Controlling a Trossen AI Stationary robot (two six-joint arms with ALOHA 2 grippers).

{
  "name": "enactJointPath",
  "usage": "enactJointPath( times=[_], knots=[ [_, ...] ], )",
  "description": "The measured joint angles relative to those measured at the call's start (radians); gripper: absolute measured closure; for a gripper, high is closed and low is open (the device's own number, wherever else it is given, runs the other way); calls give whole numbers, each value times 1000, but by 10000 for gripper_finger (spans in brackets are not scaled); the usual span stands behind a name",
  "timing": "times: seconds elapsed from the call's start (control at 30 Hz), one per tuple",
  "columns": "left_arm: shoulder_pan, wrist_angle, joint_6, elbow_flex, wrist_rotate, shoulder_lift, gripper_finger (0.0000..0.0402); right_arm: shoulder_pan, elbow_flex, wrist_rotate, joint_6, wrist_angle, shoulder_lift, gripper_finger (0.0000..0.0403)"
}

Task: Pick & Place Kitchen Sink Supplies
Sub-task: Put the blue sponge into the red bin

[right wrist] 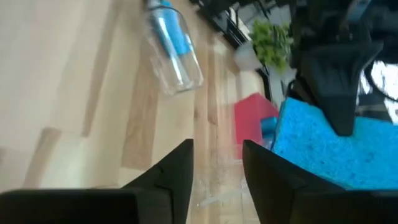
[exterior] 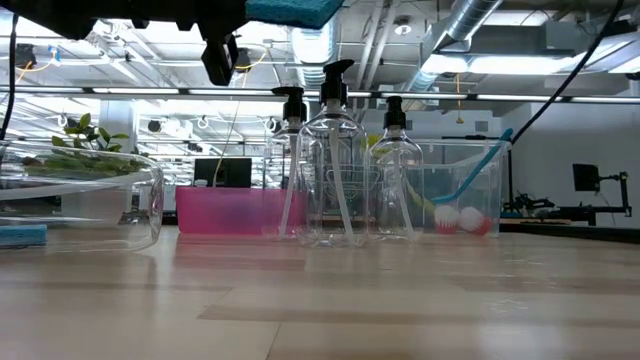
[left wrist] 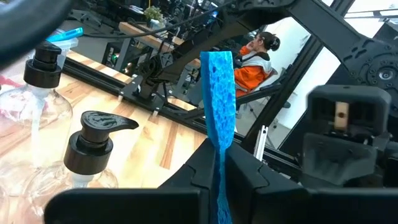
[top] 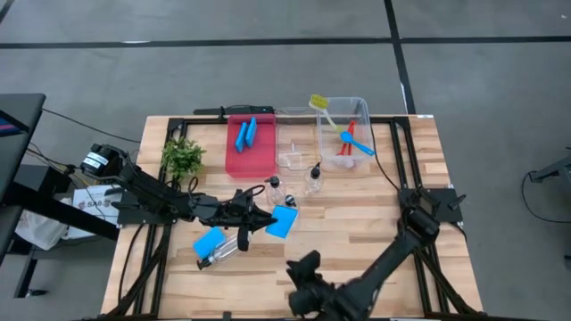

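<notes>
Two arms reach over the tabletop. The left gripper sits near the middle, its fingers clamped on a blue sponge. In the left wrist view the sponge stands on edge and rises out from between the fingers; in the low view it hangs above the tabletop, clear of the wood.

The right gripper waits at the front edge of the tabletop with nothing between its fingers, which stand apart. The held sponge lies ahead of it, well clear of those fingers.

Three clear pump bottles stand upright just behind the left gripper, close together. A fourth bottle lies on its side at the front left, with a second blue sponge touching it.

A red tray at the back holds two more blue sponges. Beside it, a clear bin holds a blue brush, a red brush and a yellow-green brush. A small green plant stands at the left of the tray.
</notes>
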Motion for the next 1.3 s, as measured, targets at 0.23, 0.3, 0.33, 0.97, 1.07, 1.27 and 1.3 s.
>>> enactJointPath(
  times=[0.23, 0.3, 0.33, 0.97, 1.07, 1.27, 1.3],
  knots=[
    [0, -8, 0, 0, -8, 0, 383, 58, 1, 6, 39, -143, 0, 296],
    [0, -13, 0, 0, -10, 0, 381, 69, 1, 42, 135, -228, 0, 301],
    [0, -16, 0, 0, -10, 0, 380, 75, 1, 73, 198, -278, 0, 302],
    [38, -19, 0, 0, -10, -6, 383, 94, -116, 177, 523, -437, -10, 398],
    [43, -19, 0, 0, -10, -6, 383, 56, -132, 64, 407, -320, -10, 394],
    [44, -21, 0, 0, -10, -6, 383, -22, -172, -165, -61, 139, -10, 400],
    [44, -22, 0, 0, -10, -6, 383, -31, -180, -212, -135, 207, -10, 398]
  ],
)
